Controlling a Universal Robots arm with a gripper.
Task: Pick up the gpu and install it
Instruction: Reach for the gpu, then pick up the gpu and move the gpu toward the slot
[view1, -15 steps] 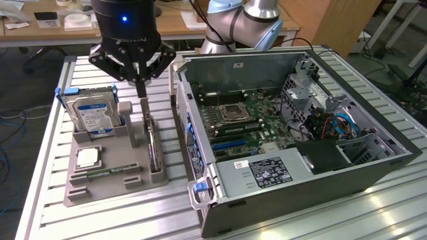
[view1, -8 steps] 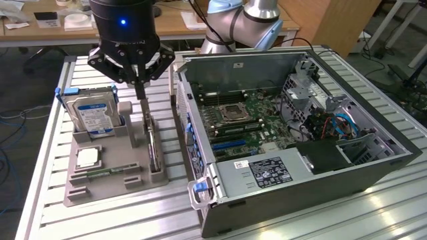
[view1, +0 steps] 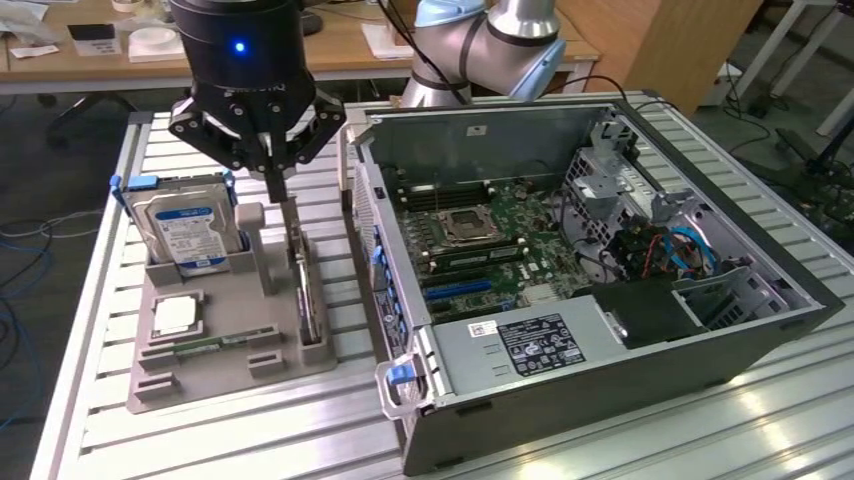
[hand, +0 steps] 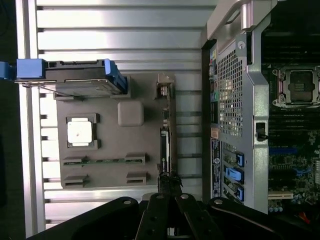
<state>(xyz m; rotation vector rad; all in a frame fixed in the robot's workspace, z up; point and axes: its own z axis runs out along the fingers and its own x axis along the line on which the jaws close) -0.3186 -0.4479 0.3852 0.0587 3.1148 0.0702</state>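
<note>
The gpu (view1: 310, 300) stands on edge in the gray tray (view1: 200, 370) on the desk (view1: 267, 440). The jaws hang clenched above it, possibly touching. It looks light, stiff and fragile: grip the bare top edge.

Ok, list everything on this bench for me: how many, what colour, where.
boxy silver hard drive with blue label: one, silver and blue, upright at the tray's far end
square silver processor chip: one, silver, flat in a tray pocket
narrow green memory stick: one, green, in a tray slot
thin gpu card with silver end bracket: one, dark edge-on, standing in the tray beside the case
grey moulded holder tray: one, grey, exterior view's left
open black computer case: one, black and silver, exterior view's right
slatted aluminium table: one, silver, under everything
robot arm: one, silver and blue, behind the case
gripper: one, black, shut above the gpu card's top edge
</note>
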